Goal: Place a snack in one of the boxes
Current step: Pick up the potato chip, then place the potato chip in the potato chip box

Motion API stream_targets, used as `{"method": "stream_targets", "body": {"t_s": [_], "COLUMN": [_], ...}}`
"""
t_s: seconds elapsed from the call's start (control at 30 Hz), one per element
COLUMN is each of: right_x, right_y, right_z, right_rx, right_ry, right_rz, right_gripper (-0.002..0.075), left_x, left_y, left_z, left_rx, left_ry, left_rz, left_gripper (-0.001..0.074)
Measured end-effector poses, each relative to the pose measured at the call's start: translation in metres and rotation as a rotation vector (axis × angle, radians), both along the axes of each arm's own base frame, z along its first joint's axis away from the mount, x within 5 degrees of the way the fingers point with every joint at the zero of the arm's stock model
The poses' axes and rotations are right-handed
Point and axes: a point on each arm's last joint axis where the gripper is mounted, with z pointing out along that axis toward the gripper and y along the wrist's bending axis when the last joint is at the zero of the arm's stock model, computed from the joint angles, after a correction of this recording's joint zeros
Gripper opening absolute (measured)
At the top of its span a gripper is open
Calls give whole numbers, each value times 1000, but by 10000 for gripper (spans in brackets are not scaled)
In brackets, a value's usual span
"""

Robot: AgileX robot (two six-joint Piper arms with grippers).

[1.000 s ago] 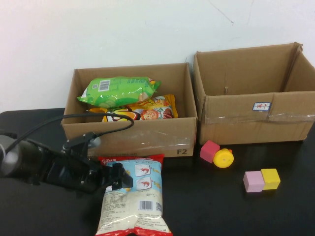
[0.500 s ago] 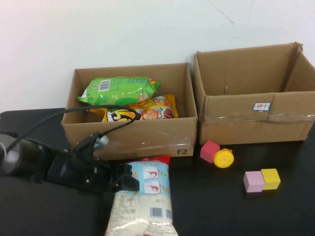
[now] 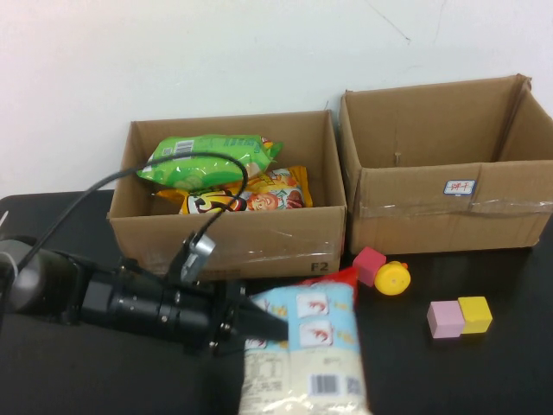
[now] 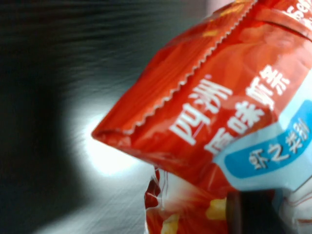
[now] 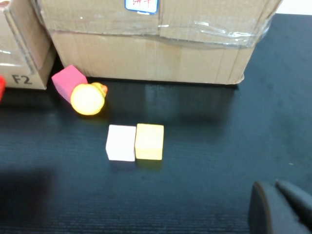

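A white, blue and red snack bag (image 3: 307,350) hangs above the black table in front of the left box (image 3: 251,242). My left gripper (image 3: 263,327) is shut on its left edge, the arm reaching in from the left. In the left wrist view the red bag (image 4: 229,112) fills the right half of the picture, with one dark fingertip (image 4: 251,212) pressed on it. The left box holds a green bag (image 3: 207,157) and an orange bag (image 3: 259,192). The right box (image 3: 449,199) looks empty. My right gripper (image 5: 280,207) is shut, well above the table near the blocks, with nothing in it.
A magenta block (image 3: 368,264) and a yellow round toy (image 3: 391,278) lie in front of the gap between the boxes. A pink block (image 3: 445,319) and a yellow block (image 3: 475,314) sit side by side further right. A black cable (image 3: 147,177) arches over the left arm.
My left gripper closed on the snack bag as the arm lifted it off the table and carried it to the right. The right arm stayed put.
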Motion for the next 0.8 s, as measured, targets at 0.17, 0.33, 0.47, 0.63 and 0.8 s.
{"method": "stream_targets", "body": {"t_s": [0.17, 0.33, 0.47, 0.63, 0.8], "right_x": [0, 0, 1, 1, 1], "right_y": [0, 0, 1, 1, 1], "right_z": [-3, -2, -1, -1, -1], "right_rx": [0, 0, 2, 1, 4], "right_ry": [1, -8, -20, -18, -26], "right_rz": [3, 8, 12, 12, 15], "right_gripper": [0, 0, 0, 0, 0], "left_x": [5, 9, 17, 41, 79], "left_y": [-4, -5, -6, -4, 14], "left_z": [13, 42, 83, 158, 202], "left_rx": [-117, -174, -199, -157, 41], "left_ry": [-8, -88, -213, -492, -721], "left_rz": [58, 114, 112, 203, 492], "left_gripper": [148, 147, 146, 146, 145]}}
